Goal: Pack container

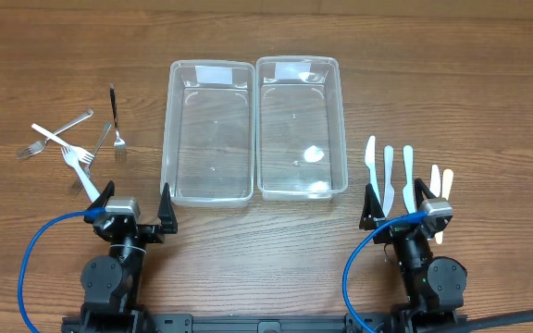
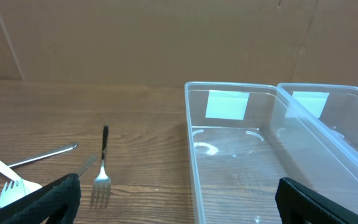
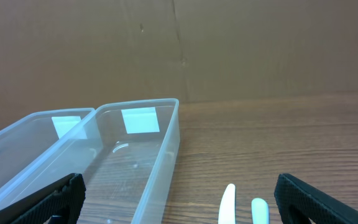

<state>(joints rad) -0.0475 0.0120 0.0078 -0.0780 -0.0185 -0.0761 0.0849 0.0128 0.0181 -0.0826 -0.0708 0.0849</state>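
Note:
Two clear plastic containers stand side by side mid-table, the left one point(image 1: 167, 139) and the right one point(image 1: 342, 139), both empty. Several forks lie to the left: a metal fork point(image 1: 116, 120) and a white plastic fork point(image 1: 78, 166) among them. Several white plastic knives point(image 1: 389, 171) lie in a row to the right. My left gripper point(image 1: 135, 197) is open near the front edge, below the forks and the left container's corner. My right gripper point(image 1: 398, 199) is open over the knives' near ends. Neither holds anything. In the left wrist view the left gripper point(image 2: 178, 199) faces a metal fork point(image 2: 102, 168) and the container wall point(image 2: 191, 149).
Brown cardboard forms the backdrop behind the table in both wrist views. In the right wrist view, the right gripper point(image 3: 179, 199) has the container wall point(image 3: 166, 146) at its left and two knife tips point(image 3: 227, 205) at its right. Blue cables loop beside each arm base point(image 1: 35, 259).

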